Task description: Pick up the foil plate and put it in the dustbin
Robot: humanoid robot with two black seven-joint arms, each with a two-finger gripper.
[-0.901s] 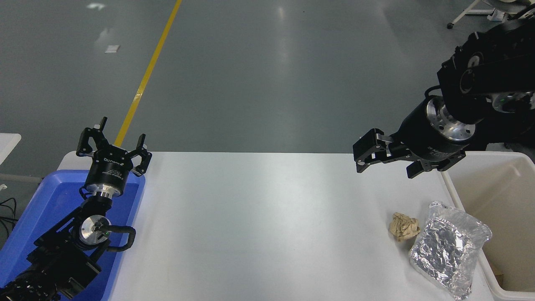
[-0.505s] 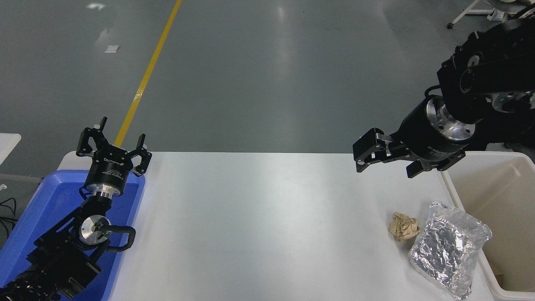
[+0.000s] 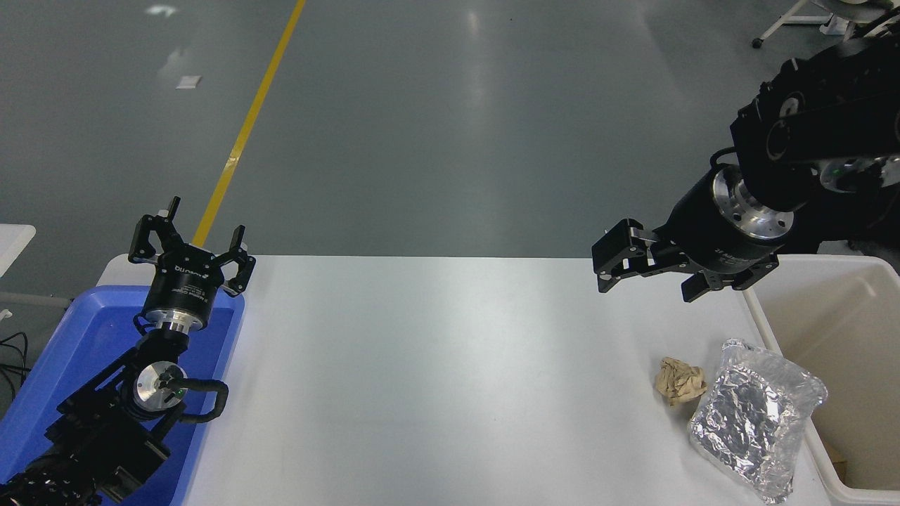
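My right gripper (image 3: 650, 270) hangs open above the table's (image 3: 436, 365) far right; the foil plate (image 3: 756, 418) lies nearer me, beside the dustbin (image 3: 837, 330), untouched.

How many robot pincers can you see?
2. The left pincer is open above the blue tray at the table's left end. The right pincer is open in the air, beyond the foil plate.

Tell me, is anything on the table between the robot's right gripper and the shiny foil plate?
Nothing; the head view shows bare white table between the right gripper and the foil plate. The tan paper ball lies just off to the plate's left.
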